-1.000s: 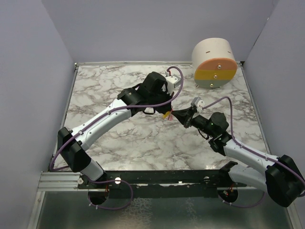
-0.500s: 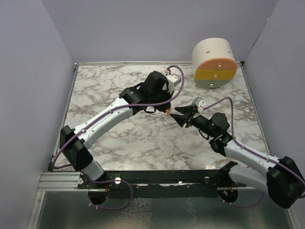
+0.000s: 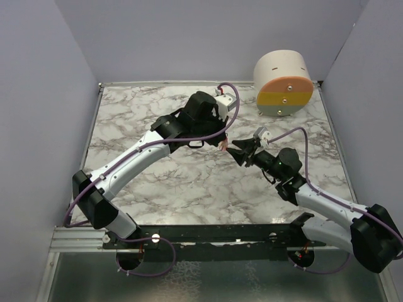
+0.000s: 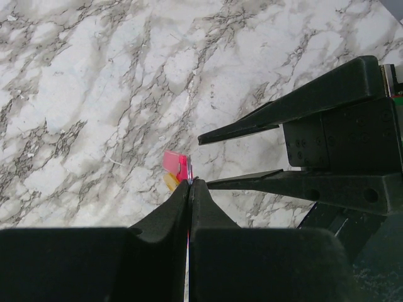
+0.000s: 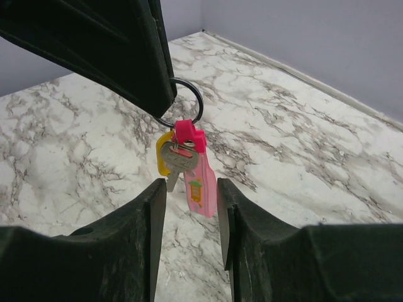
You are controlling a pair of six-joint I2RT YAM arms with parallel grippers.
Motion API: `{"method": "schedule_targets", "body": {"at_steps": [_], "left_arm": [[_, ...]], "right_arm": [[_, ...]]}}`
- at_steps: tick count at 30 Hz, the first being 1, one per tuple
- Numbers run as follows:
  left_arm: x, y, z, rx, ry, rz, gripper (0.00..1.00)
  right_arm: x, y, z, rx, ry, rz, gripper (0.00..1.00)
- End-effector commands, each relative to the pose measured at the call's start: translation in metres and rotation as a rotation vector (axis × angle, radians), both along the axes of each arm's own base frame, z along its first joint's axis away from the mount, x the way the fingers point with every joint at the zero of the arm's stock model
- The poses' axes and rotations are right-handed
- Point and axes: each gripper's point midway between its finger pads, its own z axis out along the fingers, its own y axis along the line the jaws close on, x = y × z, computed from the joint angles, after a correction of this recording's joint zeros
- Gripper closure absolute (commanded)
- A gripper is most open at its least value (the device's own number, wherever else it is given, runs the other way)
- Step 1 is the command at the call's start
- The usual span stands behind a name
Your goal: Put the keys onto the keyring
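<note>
My left gripper (image 3: 221,136) is shut on a metal keyring (image 5: 182,100) and holds it above the marble table. From the ring hang a silver key with a yellow head (image 5: 170,162) and an elongated pink tag (image 5: 199,184). In the left wrist view the pink (image 4: 177,167) and yellow (image 4: 170,182) bits show just past my shut fingertips (image 4: 189,185). My right gripper (image 5: 189,189) is open, its fingertips just short of the hanging keys without touching them. In the top view it (image 3: 236,151) sits just right of the left gripper.
A big cream, orange, yellow and grey cylinder (image 3: 283,83) lies at the table's back right corner. Grey walls close in the marble table (image 3: 157,182) on three sides.
The left arm has shifted slightly back and left with the keyring. The right gripper has come a little closer to the keys, its open fingers now pointing at them.
</note>
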Motion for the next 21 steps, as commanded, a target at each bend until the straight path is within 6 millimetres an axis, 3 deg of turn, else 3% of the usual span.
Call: {"method": "schedule_targets", "body": {"at_steps": [1, 12, 21], "left_arm": [[-0.002, -0.004, 0.02, -0.06, -0.033, -0.025, 1.0], [0.0, -0.011, 0.029, -0.101, -0.031, -0.022, 1.0], [-0.003, -0.019, 0.021, -0.122, -0.005, -0.049, 1.0]], "right_arm": [[0.002, 0.001, 0.006, 0.005, -0.021, -0.002, 0.63], [-0.004, 0.016, 0.003, 0.007, -0.006, 0.091, 0.63], [-0.008, 0.021, 0.005, 0.033, 0.001, 0.129, 0.7]]}}
